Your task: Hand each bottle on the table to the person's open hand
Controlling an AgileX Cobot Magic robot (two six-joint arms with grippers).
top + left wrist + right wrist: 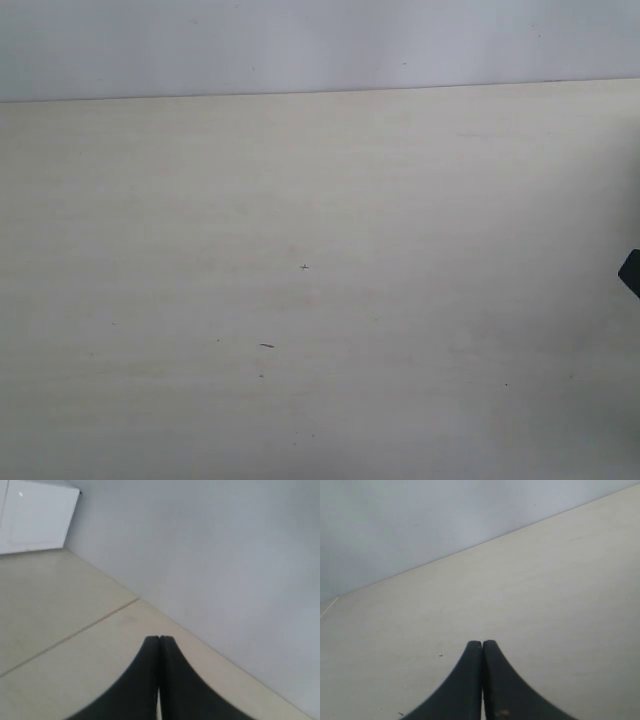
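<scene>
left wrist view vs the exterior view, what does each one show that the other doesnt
Only the left wrist view: the left gripper, jaws pressed together and holding nothing, a white cabinet, and a seam line across the table. Only the exterior view: a short dark mark on the surface and a dark shape at the right edge. Both: the pale table and the grey wall.
</scene>
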